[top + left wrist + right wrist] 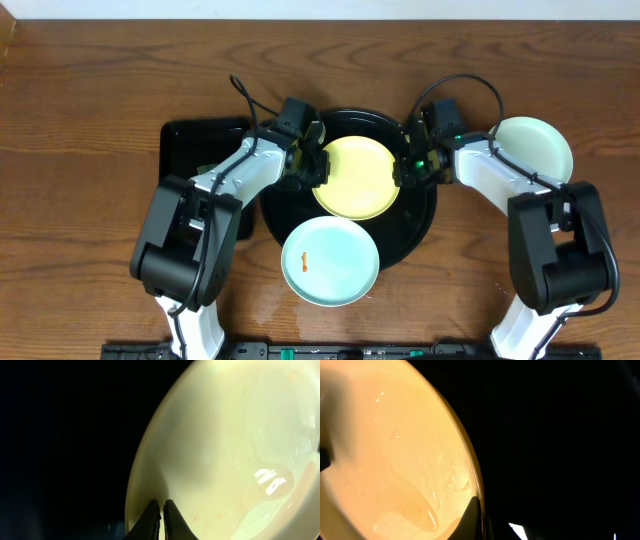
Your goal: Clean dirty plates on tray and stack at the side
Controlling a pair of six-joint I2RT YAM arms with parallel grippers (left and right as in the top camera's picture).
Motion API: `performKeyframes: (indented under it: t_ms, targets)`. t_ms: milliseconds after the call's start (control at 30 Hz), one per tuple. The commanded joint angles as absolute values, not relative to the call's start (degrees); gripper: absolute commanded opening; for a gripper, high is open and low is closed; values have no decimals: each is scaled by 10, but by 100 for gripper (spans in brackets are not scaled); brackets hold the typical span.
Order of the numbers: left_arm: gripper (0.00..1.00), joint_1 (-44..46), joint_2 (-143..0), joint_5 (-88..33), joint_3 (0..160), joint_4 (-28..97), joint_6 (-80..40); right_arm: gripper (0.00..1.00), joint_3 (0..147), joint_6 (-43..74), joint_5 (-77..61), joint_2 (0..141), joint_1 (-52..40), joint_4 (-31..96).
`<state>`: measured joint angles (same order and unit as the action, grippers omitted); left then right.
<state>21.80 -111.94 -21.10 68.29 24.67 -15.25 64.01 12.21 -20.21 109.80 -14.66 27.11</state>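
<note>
Left tool (318, 165): jaws drawn together with only a hairline slit between the fingers (150, 522). The tips sit at the left rim of the yellow plate (355, 177). The left wrist view shows the plate face-on rather than edge-on between the fingers, so no pinch on the rim is seen. Right tool (405, 165): jaws closed, set at the opposite, right rim of the same plate. Only one dark finger (472, 517) shows in the right wrist view, its tip against the plate edge, and whether it presses on the rim cannot be told. The yellow plate lies flat in the upper middle of the round black tray (418, 218), between the two tools, its surface glossy (faint pinkish specks show close up). A mint-blue plate (340, 270) lies at the tray's near edge, overhanging the rim toward the bench (80, 150), and carries a small orange smear (304, 263) left of its centre. It is just beside the yellow plate, and contact between them cannot be judged. A second mint-blue plate (535, 145) rests on the bench to the right of the tray, partly covered by the right arm. A rectangular black tray (195, 140) sits at the left, under the left arm.
</note>
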Motion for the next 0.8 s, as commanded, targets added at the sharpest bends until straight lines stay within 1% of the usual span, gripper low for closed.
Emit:
performKeyframes:
  t_ms: [0,67,100,200,267,400,433,467,567,633,700,767]
  targets:
    - [8,213,-1157,-195,685,247,-157,5,629,41,-338,1113,-136,274]
    - [8,213,-1162,-195,685,247,-157,10,629,-14,-428,1113,-133,276]
    - [8,213,-1164,-195,685,245,-157,15,629,-30,-463,1113,-132,277]
    - [8,213,-1165,-195,685,241,-157,25,629,-50,-549,1113,-131,274]
    - [8,213,-1165,-195,685,240,-157,33,629,-49,-572,1113,-131,269]
    - [8,213,-1165,-195,685,241,-157,30,629,-32,-575,1113,-132,263]
    - [8,213,-1165,-195,685,241,-157,30,629,-32,-579,1113,-132,263]
    - [8,213,-1165,-195,685,241,-157,33,629,-33,-596,1113,-132,261]
    - [8,214,-1165,-195,685,241,-157,34,629,-14,-602,1113,-132,255]
    - [8,214,-1165,-196,685,240,-157,32,629,12,-598,1113,-132,244]
    - [8,213,-1165,-203,685,239,-157,17,629,47,-583,1113,-133,231]
    - [8,213,-1165,-203,685,238,-157,1,629,89,-533,1113,-134,225]
